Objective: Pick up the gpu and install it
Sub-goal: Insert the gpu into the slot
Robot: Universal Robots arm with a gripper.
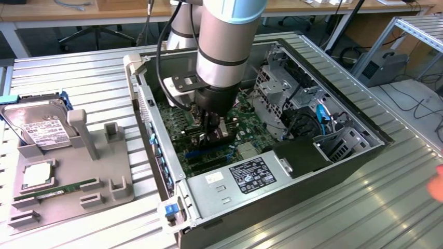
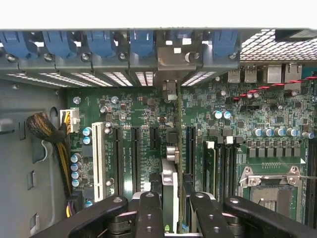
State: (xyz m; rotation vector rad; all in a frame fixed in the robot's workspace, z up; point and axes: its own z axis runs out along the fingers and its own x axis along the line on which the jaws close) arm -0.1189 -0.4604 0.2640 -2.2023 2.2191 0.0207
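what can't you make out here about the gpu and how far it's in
- Exterior view: the gpu's lower edge and slot are hidden behind the gripper and arm.
- Wrist view: the gpu is seen edge-on; its faces and whether it is seated in the motherboard slot cannot be told.
- Wrist view: the card's near end is covered by the black fingers.
- Exterior view: the hard drive label print is too small to read.

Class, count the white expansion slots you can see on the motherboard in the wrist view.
1. The white slot stands upright on the green motherboard, beside the black slots and near the yellow-black cable bundle. Others may be hidden behind the gripper.
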